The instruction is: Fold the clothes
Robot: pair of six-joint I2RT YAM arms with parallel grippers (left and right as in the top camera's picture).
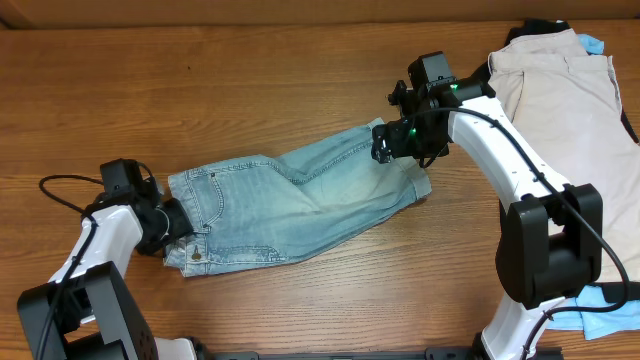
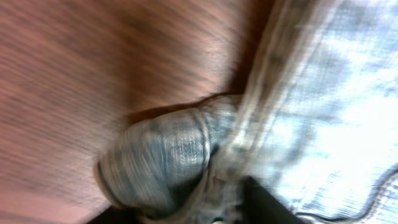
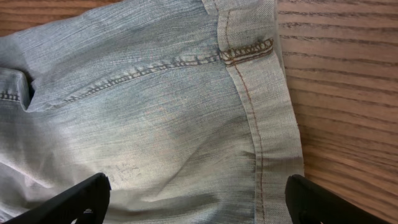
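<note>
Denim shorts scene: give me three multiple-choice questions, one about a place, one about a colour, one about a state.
1. Where does the beige garment lie? A at the table's left end; B at its right end; C at its middle.
2. What colour are the denim shorts? A black; B red; C light blue.
3. How is the right pincer? A open over the hem; B shut on the waistband; C out of view.
Answers: 1 B, the overhead view shows it at the far right; 2 C, faded blue denim shows; 3 A, its fingers stand apart above the cloth.

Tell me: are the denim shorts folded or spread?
Folded once lengthwise, it seems: the denim shorts show only one leg, stretched full length, waistband to hem.
</note>
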